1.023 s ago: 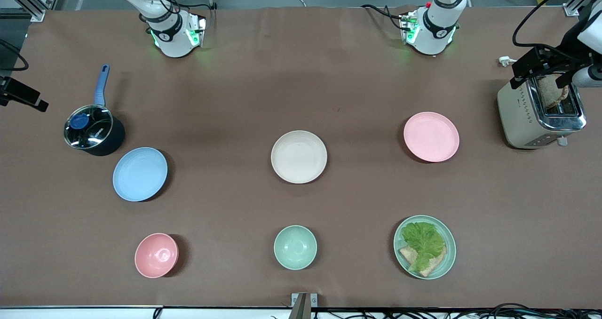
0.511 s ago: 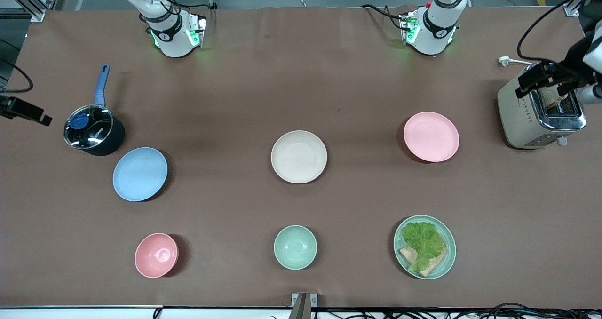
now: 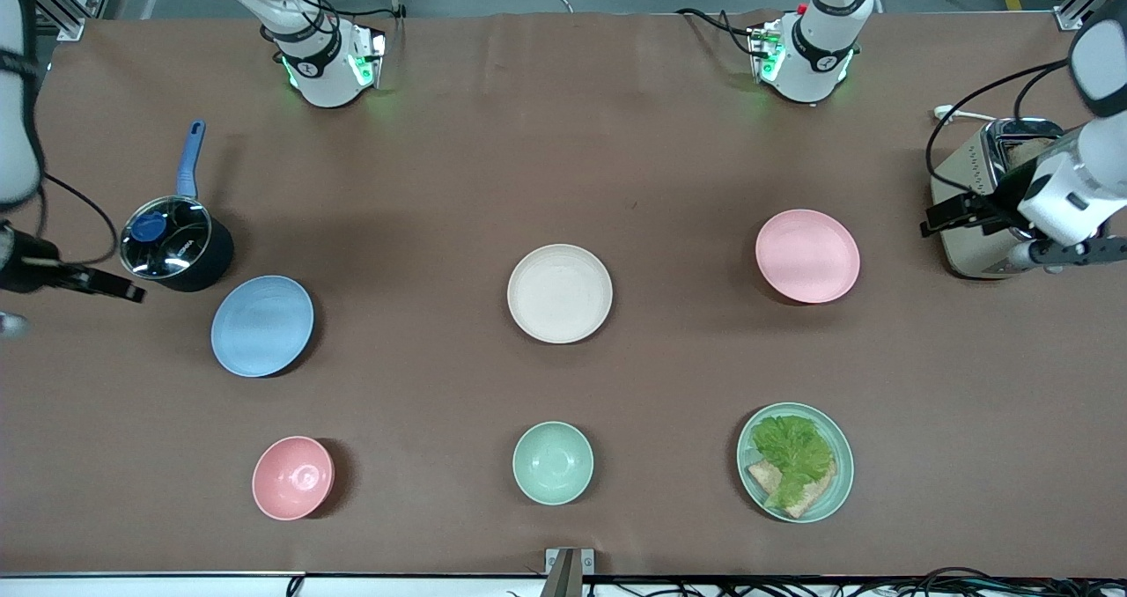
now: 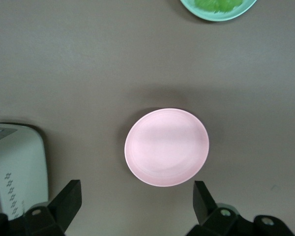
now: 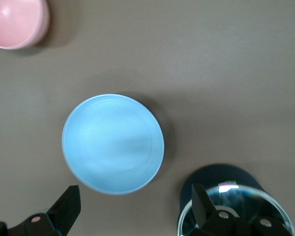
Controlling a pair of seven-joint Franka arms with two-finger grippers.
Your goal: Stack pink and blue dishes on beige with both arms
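The cream-beige plate (image 3: 559,293) lies at the table's middle. Toward the left arm's end lies the pale pink plate (image 3: 807,255), seen whole in the left wrist view (image 4: 167,147). My left gripper (image 3: 955,216) hangs open and empty over the toaster's edge beside it, its midpoint (image 4: 136,204) just off the plate's rim. The light blue plate (image 3: 262,325) lies toward the right arm's end, also in the right wrist view (image 5: 113,143). My right gripper (image 3: 106,285) hovers open and empty beside it (image 5: 135,209), one finger over the pot.
A lidded dark pot (image 3: 176,243) with a blue handle stands close to the blue plate. A toaster (image 3: 990,218) stands beside the pink plate. Nearer the camera are a pink bowl (image 3: 293,477), a mint-green bowl (image 3: 553,462) and a mint-green plate with lettuce and bread (image 3: 795,461).
Both arms swung in from the table's ends. The left gripper left the toaster's top for the pink plate's side; the right gripper came toward the blue plate. The plates stayed put.
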